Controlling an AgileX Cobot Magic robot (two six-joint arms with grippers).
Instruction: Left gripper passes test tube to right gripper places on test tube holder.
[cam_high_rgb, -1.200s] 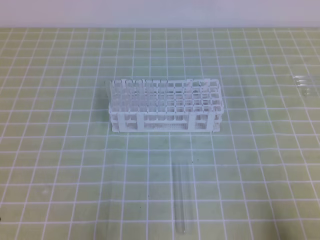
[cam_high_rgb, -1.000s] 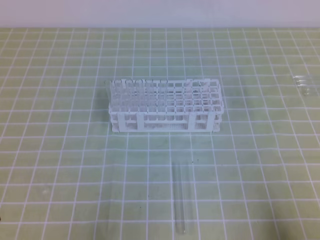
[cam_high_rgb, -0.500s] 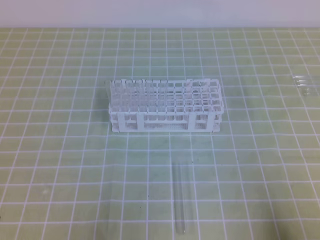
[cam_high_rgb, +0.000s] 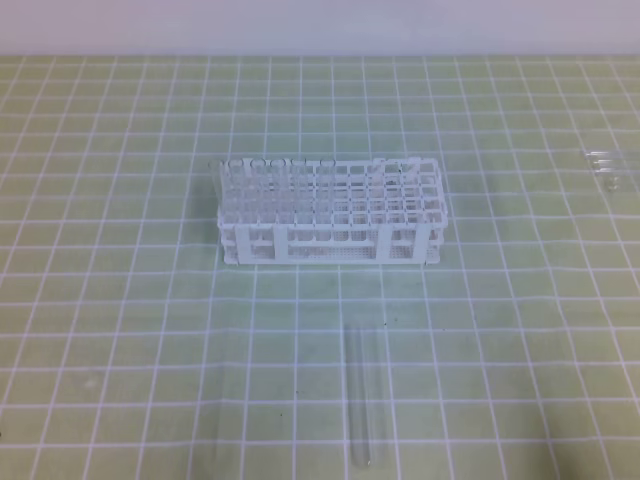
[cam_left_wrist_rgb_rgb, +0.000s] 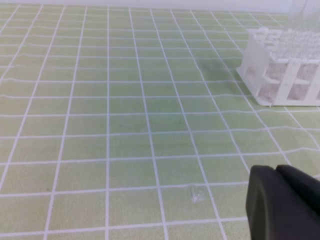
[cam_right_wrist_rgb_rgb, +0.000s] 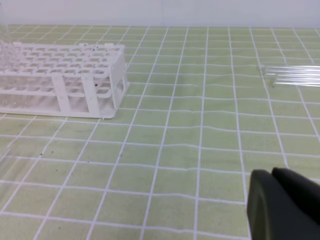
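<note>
Long clear glass test tube (cam_high_rgb: 360, 400) is laid flat near white plastic grid rack (cam_high_rgb: 330, 212); both grippers' black fingers (cam_left_wrist_rgb_rgb: 280, 205) (cam_right_wrist_rgb_rgb: 280, 205) are clenched, nothing grasped

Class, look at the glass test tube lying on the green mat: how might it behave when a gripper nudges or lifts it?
The test tube is round and lies flat, so a sideways nudge would likely roll it. Its smooth clear glass probably slips in hard fingers and may crack if squeezed. Thin and hollow, it looks light.

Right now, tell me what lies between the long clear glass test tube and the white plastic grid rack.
Nothing: in the exterior high view only bare green gridded mat separates the test tube from the rack.
</note>
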